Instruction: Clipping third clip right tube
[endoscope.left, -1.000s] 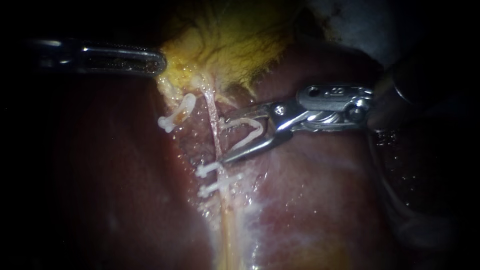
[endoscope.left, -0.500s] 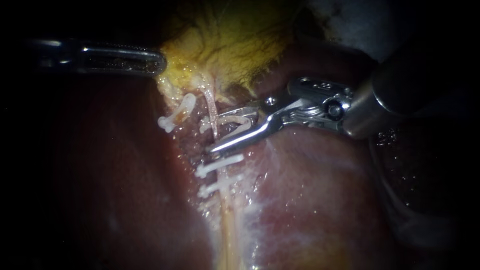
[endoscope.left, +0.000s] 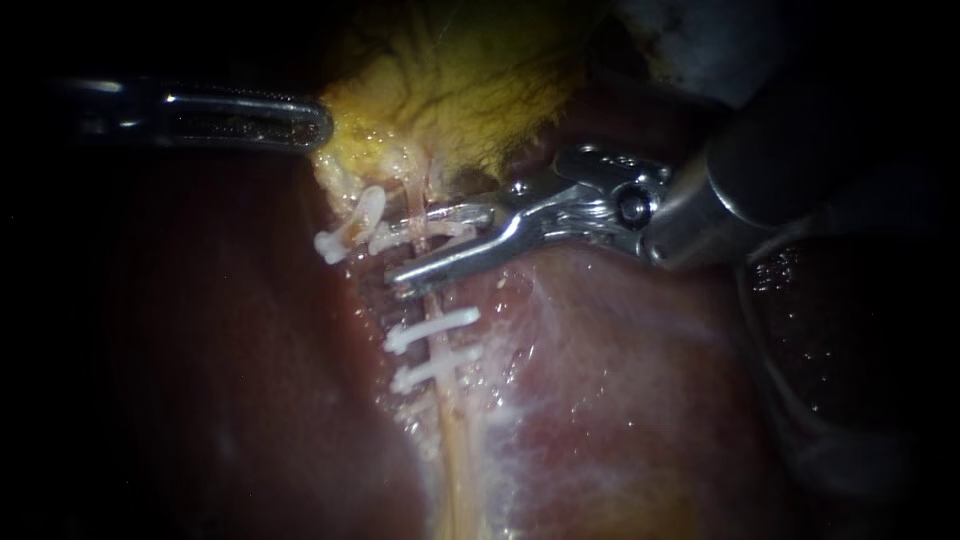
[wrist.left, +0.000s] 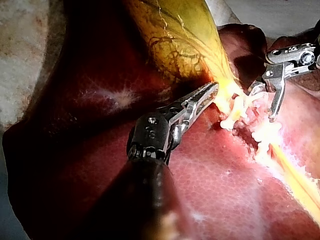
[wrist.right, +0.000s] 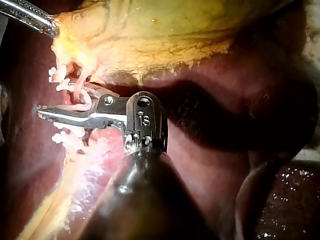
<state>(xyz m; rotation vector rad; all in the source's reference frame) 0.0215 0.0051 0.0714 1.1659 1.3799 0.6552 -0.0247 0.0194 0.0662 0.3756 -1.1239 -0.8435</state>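
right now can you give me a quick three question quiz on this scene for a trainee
1. True or false: the left instrument carries a clip.
2. How many closed clips sit on the right tube beyond the right instrument, on the side away from the gallbladder?
3. The new clip in the right instrument's end effector is: A clear of both tubes; B astride the right tube; C on the left instrument.
Key: 1 false, it grips the gallbladder edge; 2 two; 3 B.

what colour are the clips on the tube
White; the small plastic clips show best in the endoscope view.
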